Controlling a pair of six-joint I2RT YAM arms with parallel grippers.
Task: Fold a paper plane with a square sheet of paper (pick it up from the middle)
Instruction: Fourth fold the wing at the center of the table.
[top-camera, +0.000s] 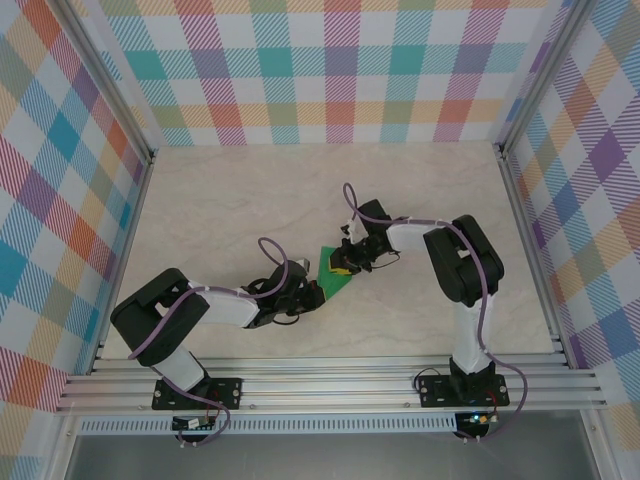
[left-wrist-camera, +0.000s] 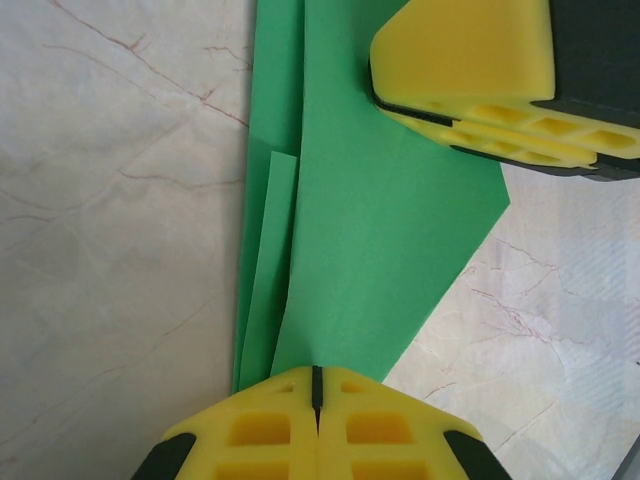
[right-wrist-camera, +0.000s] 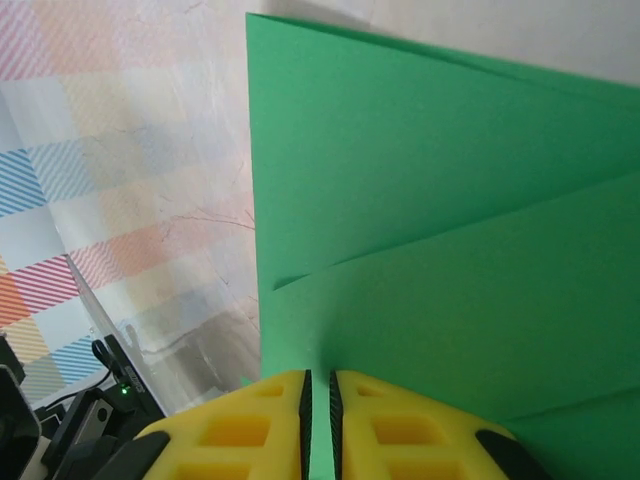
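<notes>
**Both jaws on the green sheet**

Left jaws: pressed together, seam shut, with the near end of the folded green paper sheet running into the seam, so they are clamped on it. Right jaws: nearly together, a sliver of green in the slit between them, over the sheet's upper face, in from its edges. The sheet spans between the two pairs, layered, with long creases and a narrow flap along one side. It sits over the middle of the bench; whether it touches the surface, cannot tell.

Both arms angled inward, left gripper closed, right gripper nearly closed on top of paper
</notes>
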